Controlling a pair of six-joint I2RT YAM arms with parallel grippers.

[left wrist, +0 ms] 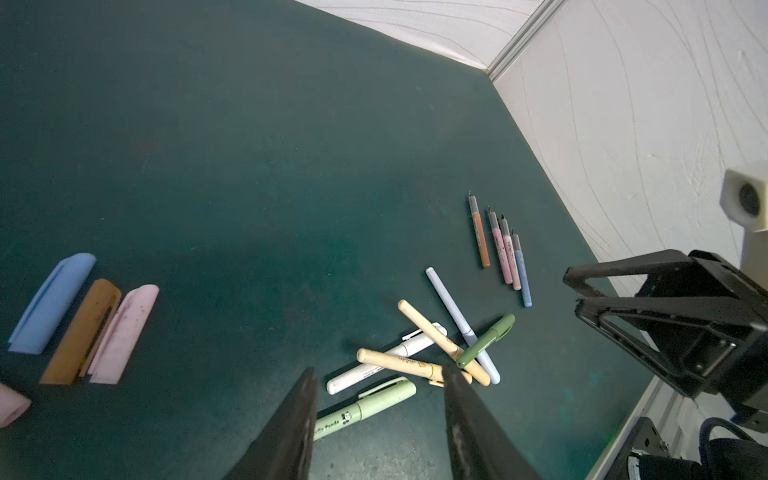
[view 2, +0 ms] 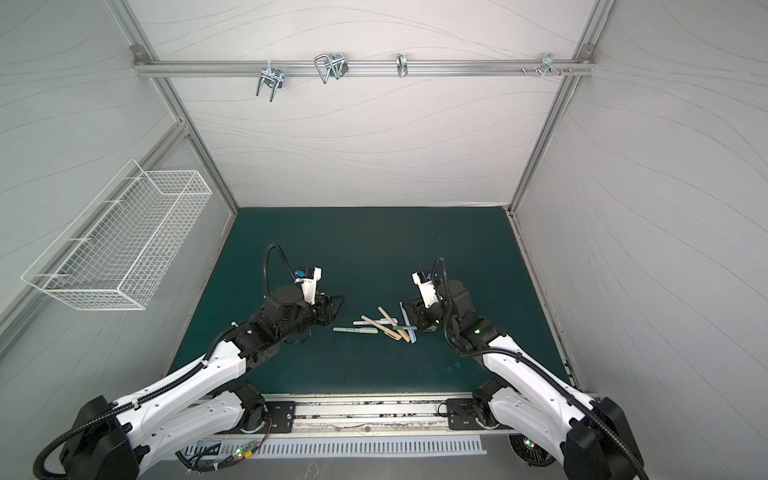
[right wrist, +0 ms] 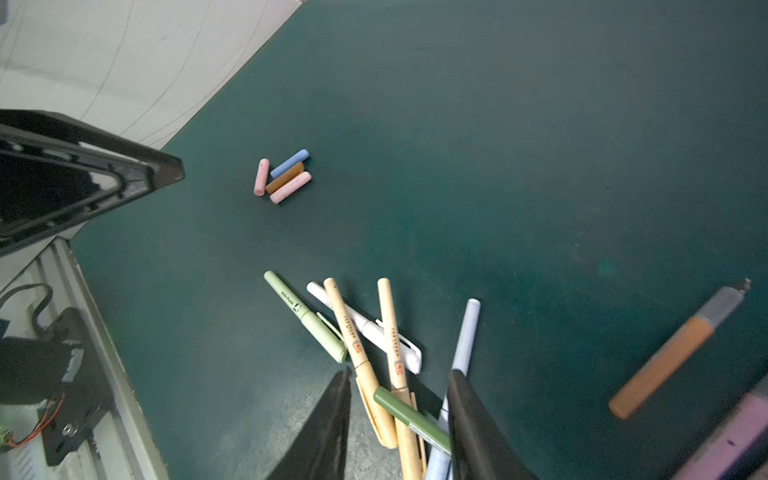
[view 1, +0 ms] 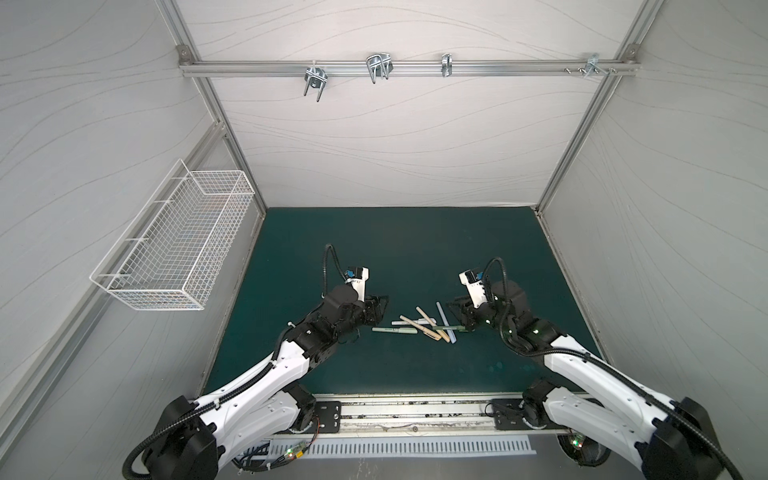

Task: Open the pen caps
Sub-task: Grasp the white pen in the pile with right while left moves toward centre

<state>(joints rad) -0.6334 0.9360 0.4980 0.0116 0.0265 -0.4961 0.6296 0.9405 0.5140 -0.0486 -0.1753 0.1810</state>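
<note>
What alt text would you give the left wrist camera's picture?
Six capped pens lie in a loose pile on a dark green mat, just beyond the open left gripper. Farther off lie four uncapped pens in a row, and aside, loose caps in blue, brown and pink.

You have a dark green mat filling the floor at centre, a white wire basket hanging on the wall at nine o'clock, an aluminium rail carrying several metal hooks at twelve o'clock, a slotted white cable duct at six o'clock
</note>
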